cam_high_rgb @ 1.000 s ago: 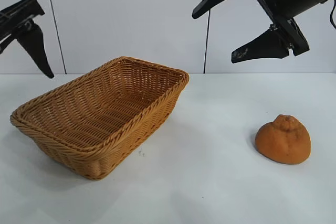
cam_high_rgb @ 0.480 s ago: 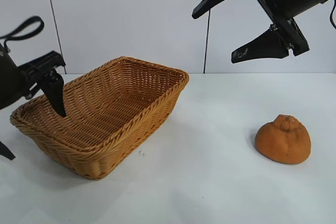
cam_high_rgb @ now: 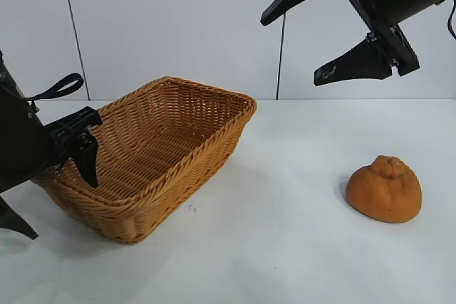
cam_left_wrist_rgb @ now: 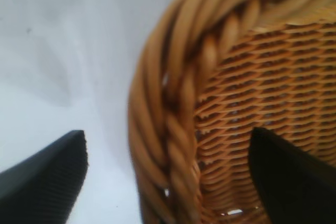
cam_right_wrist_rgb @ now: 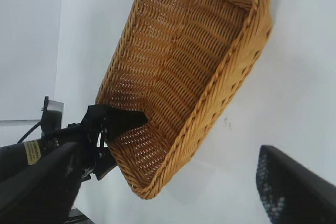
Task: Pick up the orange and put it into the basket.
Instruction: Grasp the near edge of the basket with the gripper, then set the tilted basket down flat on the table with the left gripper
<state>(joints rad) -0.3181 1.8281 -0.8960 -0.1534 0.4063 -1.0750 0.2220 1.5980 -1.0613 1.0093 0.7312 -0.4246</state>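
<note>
Two arms are seen over a white table [cam_high_rgb: 285, 247], on which the largest item, the woven basket [cam_high_rgb: 178, 126], is set toward the left with one corner pointing to the camera. The right gripper [cam_high_rgb: 324, 37] is held high above the table at the upper right, its two black fingers spread wide apart with nothing between them. The left gripper [cam_high_rgb: 53, 194] is found low at the basket's left end, where the braided rim is straddled: one finger [cam_high_rgb: 87, 158] is placed inside the basket, the other [cam_high_rgb: 16, 222] outside it near the tabletop. In the left wrist view the rim [cam_left_wrist_rgb: 173, 145] is shown between the two fingers, with a gap left on each side, so the jaws are apart and are not clamped on the wicker. The orange [cam_high_rgb: 385, 189] is left lying on the table at the right, knob upward, well apart from the basket and from the left gripper, and far below the right gripper, slightly to its right.
</note>
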